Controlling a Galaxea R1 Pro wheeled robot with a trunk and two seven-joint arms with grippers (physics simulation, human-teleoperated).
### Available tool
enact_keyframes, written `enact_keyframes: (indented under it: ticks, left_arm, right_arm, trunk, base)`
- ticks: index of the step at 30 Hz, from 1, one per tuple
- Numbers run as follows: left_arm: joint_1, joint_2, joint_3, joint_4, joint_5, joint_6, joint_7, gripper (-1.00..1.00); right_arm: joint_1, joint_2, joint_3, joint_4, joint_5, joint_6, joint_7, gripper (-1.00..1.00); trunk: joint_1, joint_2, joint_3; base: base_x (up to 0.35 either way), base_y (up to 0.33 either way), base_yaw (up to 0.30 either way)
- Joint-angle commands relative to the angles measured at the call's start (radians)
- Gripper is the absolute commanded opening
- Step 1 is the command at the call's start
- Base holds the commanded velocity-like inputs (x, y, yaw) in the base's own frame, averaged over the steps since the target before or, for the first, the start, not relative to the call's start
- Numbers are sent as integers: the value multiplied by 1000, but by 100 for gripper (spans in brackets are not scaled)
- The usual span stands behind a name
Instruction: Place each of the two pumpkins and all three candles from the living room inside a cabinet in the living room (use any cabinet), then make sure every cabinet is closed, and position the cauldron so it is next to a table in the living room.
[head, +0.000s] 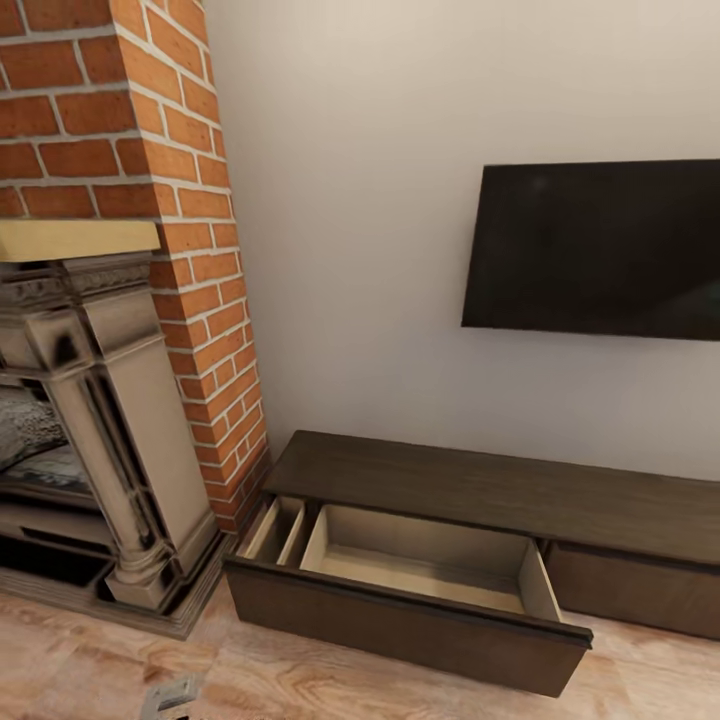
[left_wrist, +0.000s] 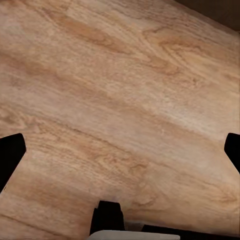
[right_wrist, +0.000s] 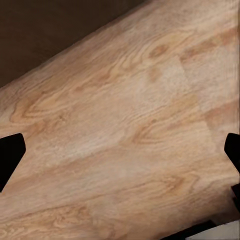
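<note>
The long low dark brown wooden cabinet (head: 480, 495) has its left drawer (head: 420, 575) pulled out, pale beige inside, nothing in it. Red brick fireplace (head: 150, 200) beside it, glossy black TV (head: 600, 250) above. Both wrist views look down at grainy wood floor (left_wrist: 120, 100); left gripper (left_wrist: 120, 152) and right gripper (right_wrist: 120, 152) are spread wide, holding nothing.

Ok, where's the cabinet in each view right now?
Head view: cabinet against the wall below the TV, one drawer pulled open.
Left wrist view: probably the dark brown sliver bordering the floor.
Right wrist view: probably the larger dark brown patch.
Shared landmark: the light wood floor.
</note>
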Motion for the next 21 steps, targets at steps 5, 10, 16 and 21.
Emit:
enact_keyframes:
  ticks: [5, 10, 16, 21]
  left_arm:
    - [-1, -7, -6, 34, 5, -107, 4, 100]
    - [-1, -39, -10, 108, 4, -175, 4, 100]
    - [-1, -49, -14, 135, 4, -188, 4, 100]
    - [-1, -50, -15, 147, 4, -189, 4, 100]
  right_arm:
    - [-1, 22, 8, 12, -6, -99, -16, 100]
    - [-1, 37, 8, 14, -5, -127, -19, 100]
    - [-1, 44, 8, 15, -5, -135, -21, 100]
    - [-1, 46, 9, 15, -4, -136, -72, 100]
  trunk:
    - [-19, 35, 15]
    - [-39, 70, 30]
    - [-62, 112, 49]
    - [-81, 147, 65]
  base:
    - [0, 0, 209]
    - [0, 0, 231]
    - [0, 0, 262]
    - [0, 0, 272]
